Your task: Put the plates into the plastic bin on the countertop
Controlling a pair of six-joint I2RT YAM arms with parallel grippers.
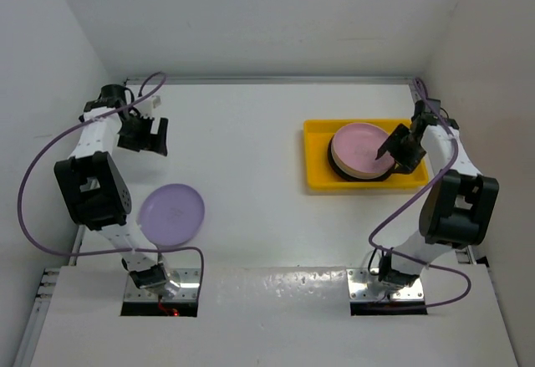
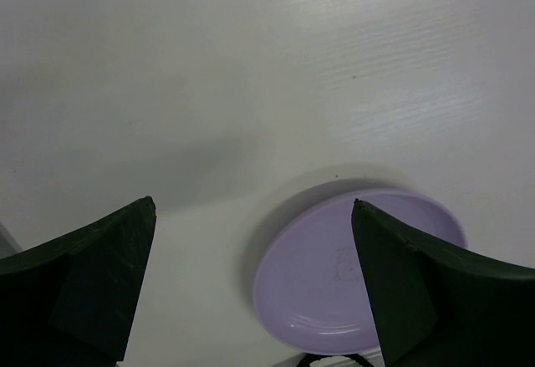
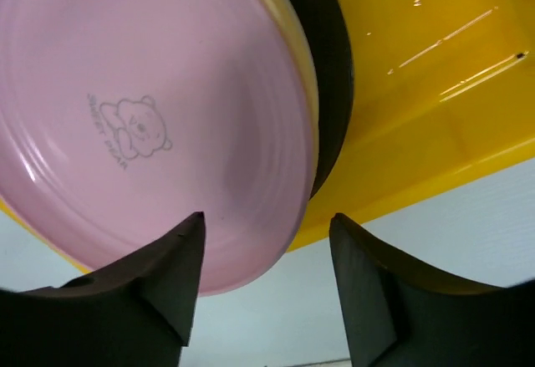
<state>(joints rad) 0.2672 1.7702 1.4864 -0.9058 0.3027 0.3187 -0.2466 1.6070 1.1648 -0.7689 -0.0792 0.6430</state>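
The left gripper [image 2: 252, 208] hangs over bare worktop [image 1: 251, 175] at the far left. Its jaws are spread wide and hold nothing. A lilac plate [image 1: 171, 214] lies flat on the worktop nearer than this gripper and apart from it, alone and well left of the bin.

The right gripper [image 3: 267, 221] is also spread and has hold of nothing. Its two fingers [image 3: 150, 283] sit over the right-hand rim of a pink plate [image 3: 142, 116], and whether they touch it cannot be told. The pink plate tops a stack. Below it a pale rim shows, then a dark-rimmed plate [image 3: 330, 74]. The stack rests inside the yellow bin [image 1: 316, 160], towards its middle and left. The bin sits on the right side of the worktop, at mid depth.
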